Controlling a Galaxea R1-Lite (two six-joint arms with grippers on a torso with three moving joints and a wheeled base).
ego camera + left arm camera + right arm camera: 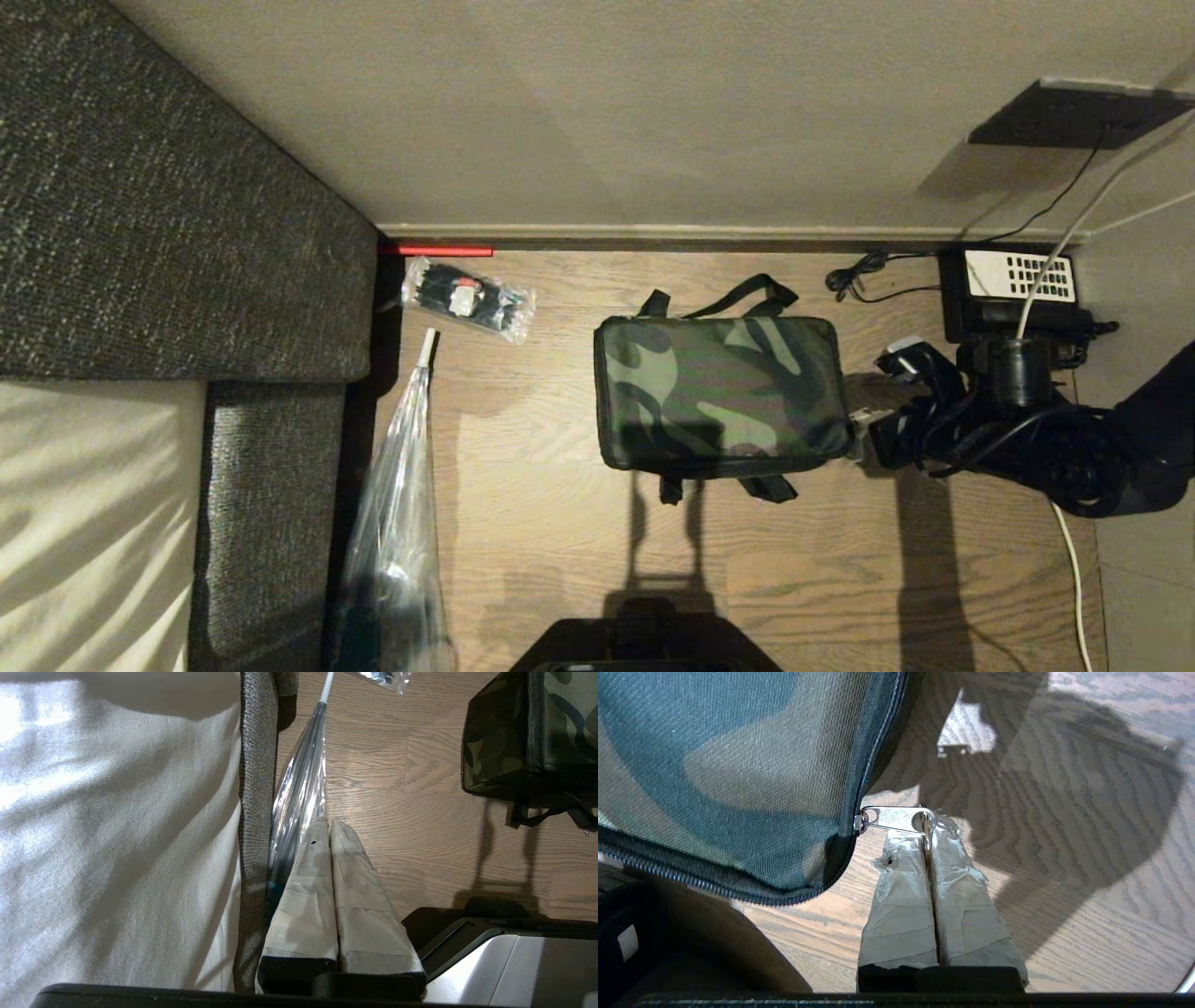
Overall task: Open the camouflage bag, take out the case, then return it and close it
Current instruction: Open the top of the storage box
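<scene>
The camouflage bag (pixel 719 392) lies flat on the wood floor with its lid down and black straps sticking out front and back. My right gripper (pixel 861 425) is low at the bag's right end. In the right wrist view, the right gripper (pixel 928 833) is shut on the ring of the silver zipper pull (pixel 896 817), which hangs off the corner of the camouflage bag (pixel 738 765). The left gripper (pixel 329 828) is shut on nothing and hangs over the floor left of the camouflage bag (pixel 514 742), beside the couch. The case is in plain view.
A grey couch (pixel 187 187) fills the left side. A plastic-wrapped umbrella (pixel 401 485) lies along it, with a clear packet of black items (pixel 467 299) near the wall. A black telephone with a white keypad (pixel 1013 280) and its cables sit behind the right arm.
</scene>
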